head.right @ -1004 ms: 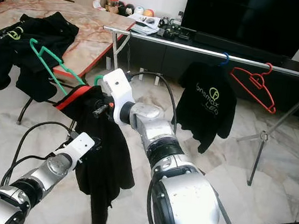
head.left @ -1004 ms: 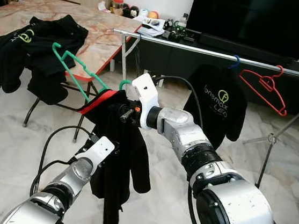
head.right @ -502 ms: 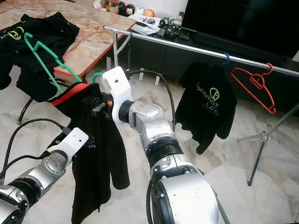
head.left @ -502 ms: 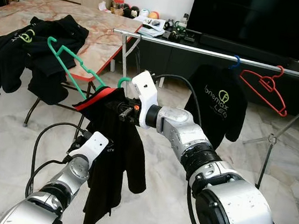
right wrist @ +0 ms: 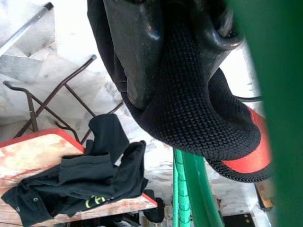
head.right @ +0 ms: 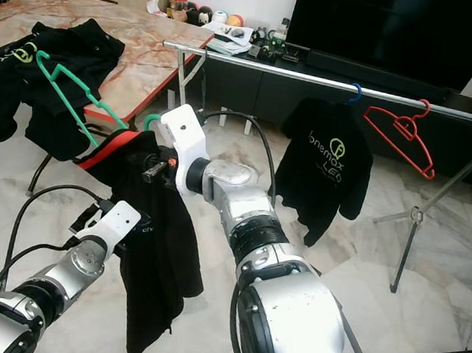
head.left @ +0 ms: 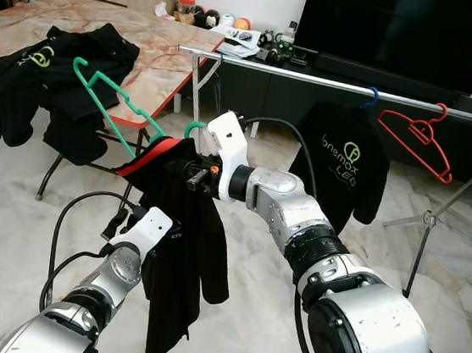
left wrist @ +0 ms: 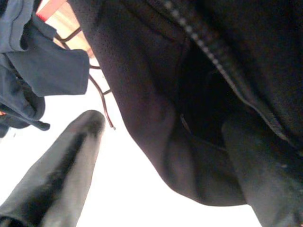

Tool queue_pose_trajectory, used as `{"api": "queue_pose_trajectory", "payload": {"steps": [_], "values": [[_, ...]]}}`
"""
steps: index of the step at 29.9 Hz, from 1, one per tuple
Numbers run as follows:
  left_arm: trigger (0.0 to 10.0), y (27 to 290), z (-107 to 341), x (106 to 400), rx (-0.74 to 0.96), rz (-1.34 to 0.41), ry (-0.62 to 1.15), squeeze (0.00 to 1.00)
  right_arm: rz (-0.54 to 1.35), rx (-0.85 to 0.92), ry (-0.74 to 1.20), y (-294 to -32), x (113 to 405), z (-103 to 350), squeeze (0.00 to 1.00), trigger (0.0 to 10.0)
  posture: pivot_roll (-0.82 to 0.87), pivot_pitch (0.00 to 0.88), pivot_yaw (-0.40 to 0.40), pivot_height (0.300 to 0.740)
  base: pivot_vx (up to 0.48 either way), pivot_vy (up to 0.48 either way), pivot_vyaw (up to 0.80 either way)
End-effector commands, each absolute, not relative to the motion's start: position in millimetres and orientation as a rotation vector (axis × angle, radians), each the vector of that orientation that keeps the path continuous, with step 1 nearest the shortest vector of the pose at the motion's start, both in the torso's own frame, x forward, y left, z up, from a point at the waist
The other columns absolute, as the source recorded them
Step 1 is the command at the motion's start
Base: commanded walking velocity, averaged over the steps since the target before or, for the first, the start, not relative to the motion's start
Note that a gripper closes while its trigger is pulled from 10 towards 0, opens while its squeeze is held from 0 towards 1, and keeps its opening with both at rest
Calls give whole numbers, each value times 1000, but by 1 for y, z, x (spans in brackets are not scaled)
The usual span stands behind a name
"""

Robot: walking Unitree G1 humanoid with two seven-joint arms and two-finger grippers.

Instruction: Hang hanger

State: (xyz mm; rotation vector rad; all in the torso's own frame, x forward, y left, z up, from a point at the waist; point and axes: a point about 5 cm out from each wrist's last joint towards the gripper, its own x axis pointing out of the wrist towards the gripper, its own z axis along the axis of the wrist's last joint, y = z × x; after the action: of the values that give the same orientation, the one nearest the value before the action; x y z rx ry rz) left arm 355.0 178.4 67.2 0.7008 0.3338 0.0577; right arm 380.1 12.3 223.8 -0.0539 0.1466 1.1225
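About as high as before — black jacket [head.left: 177, 255] on green hanger [head.left: 111, 111], right gripper [head.left: 186, 176] clamped.

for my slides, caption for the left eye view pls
Right gripper holds a black jacket on a green hanger; the rail stands beyond.

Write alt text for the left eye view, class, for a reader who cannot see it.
The right gripper holds a green hanger with a black jacket draped on it, while the left gripper reaches into the jacket. Behind, a rail carries a black shirt and a red hanger.
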Motion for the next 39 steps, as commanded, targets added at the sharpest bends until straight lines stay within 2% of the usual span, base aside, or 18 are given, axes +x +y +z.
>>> {"api": "queue_pose_trajectory", "payload": {"steps": [1,2,3,6,11,21,22,23,39], "values": [[10000,179,66,355,718,65,353,1000,1159,-36,57,20,380,251,0,10000,112,0,-91,740,0,0,0],[10000,178,65,355,706,48,359,161,1180,-27,46,22,378,254,0,10000,112,0,-91,740,0,0,0],[10000,175,64,354,693,26,362,0,1200,-19,34,24,377,258,0,10000,112,0,-91,740,0,0,0],[10000,168,63,354,686,-22,358,0,1227,-9,23,25,375,262,0,10000,112,0,-91,740,0,0,0],[10000,170,64,355,718,15,359,0,1239,-7,17,25,374,263,0,10000,112,0,-91,740,0,0,0],[10000,200,66,352,745,202,398,0,1262,20,35,24,370,259,0,10000,93,0,-90,740,0,0,0],[7922,202,66,352,742,212,400,0,1260,21,38,23,370,258,0,10000,93,0,-90,740,0,0,0],[0,202,67,352,738,216,397,0,1259,21,40,22,370,257,0,10000,94,0,-91,740,0,0,0],[0,197,68,353,708,189,366,0,1238,16,80,14,370,246,0,10000,96,0,-90,740,0,0,0]]}}
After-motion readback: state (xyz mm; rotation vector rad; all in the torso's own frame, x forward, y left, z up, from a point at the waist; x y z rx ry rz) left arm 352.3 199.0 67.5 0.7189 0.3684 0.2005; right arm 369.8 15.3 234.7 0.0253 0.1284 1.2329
